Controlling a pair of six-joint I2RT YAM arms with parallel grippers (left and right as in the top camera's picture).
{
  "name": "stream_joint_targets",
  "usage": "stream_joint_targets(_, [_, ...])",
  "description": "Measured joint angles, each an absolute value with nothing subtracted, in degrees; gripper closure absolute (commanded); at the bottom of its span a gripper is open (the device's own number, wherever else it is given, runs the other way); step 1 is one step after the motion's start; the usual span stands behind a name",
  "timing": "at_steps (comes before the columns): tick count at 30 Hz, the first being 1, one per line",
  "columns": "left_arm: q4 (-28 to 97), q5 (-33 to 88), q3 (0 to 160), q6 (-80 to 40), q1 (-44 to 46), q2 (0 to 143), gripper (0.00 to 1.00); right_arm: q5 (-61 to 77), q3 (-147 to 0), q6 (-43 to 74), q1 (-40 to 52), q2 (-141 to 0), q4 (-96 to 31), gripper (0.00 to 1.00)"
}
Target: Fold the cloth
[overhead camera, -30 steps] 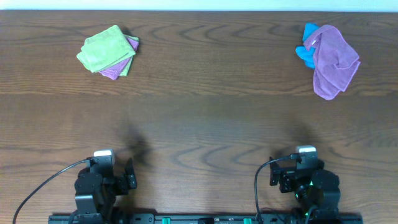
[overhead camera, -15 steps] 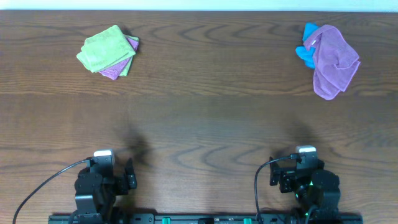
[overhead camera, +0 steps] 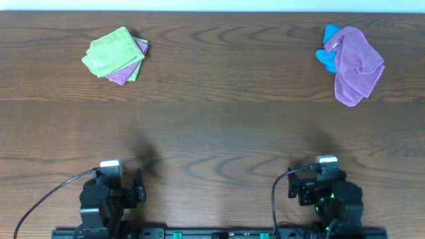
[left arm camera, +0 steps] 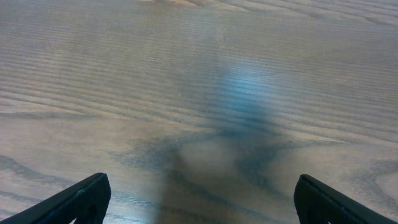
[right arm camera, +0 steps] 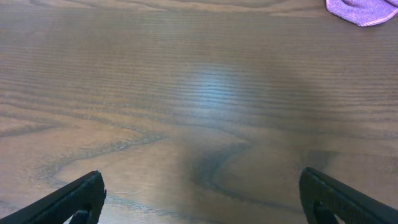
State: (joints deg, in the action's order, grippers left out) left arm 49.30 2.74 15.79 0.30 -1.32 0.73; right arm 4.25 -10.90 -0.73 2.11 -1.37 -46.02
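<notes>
1. The desk (overhead camera: pixel 219 119) is dark brown wood with long wavy grain and a slight sheen; both wrist views show a pale glare patch on it.
2. The cloth (overhead camera: pixel 357 65), a lilac-purple fuzzy towel, lies at the far right of the desk. It is unfolded and crumpled, with soft ridges and a rounded lobe hanging toward the near side. The tip of that lobe shows at the top right of the right wrist view (right arm camera: pixel 364 9).
3. A bright blue cloth (overhead camera: pixel 327 48) is bunched against the cloth's left edge, touching it and partly covered by it.
4. At the far left sits a lime-green cloth (overhead camera: pixel 111 52), folded into a rough square, lying on a folded purple cloth (overhead camera: pixel 122 78) whose edges stick out at the near and right sides.
5. The left end effector (left arm camera: pixel 202 202) hangs low over bare wood at the near left, its dark fingers spread wide apart and gripping nothing.
6. The right end effector (right arm camera: pixel 202 199) sits at the near right, fingers likewise spread wide and empty, well apart from the cloth.
</notes>
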Motion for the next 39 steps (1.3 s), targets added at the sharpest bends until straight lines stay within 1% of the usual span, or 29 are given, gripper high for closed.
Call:
stream_joint_targets(19, [49.30,2.74,15.79,0.30,-1.32,0.73,0.04,3.20,-10.92,-0.99,2.11,-1.41,-45.15,0.01])
stream_joint_targets(22, [49.30,2.74,15.79,0.30,-1.32,0.73,0.05,2.46,-12.51,-0.78,2.09,-3.29,-44.69,0.01])
stream_joint_targets(25, [49.30,2.74,15.79,0.30,-1.30,0.73,0.05,1.28,-17.74,0.58,1.43,-9.21,-44.75,0.01])
stream_joint_targets(28, [49.30,2.74,15.77,0.30,-1.28,0.71,0.04,-0.03,-26.02,2.15,0.14,-18.22,-45.76,0.01])
stream_joint_targets(29, [49.30,2.72,15.77,0.32,-1.28,0.71,0.05,-0.58,-31.07,2.61,-0.75,-23.73,-46.98,0.01])
stream_joint_targets(39, [49.30,2.72,15.77,0.30,-1.28,0.60,0.05,-5.15,-61.98,5.50,-6.26,-57.45,-55.13,0.01])
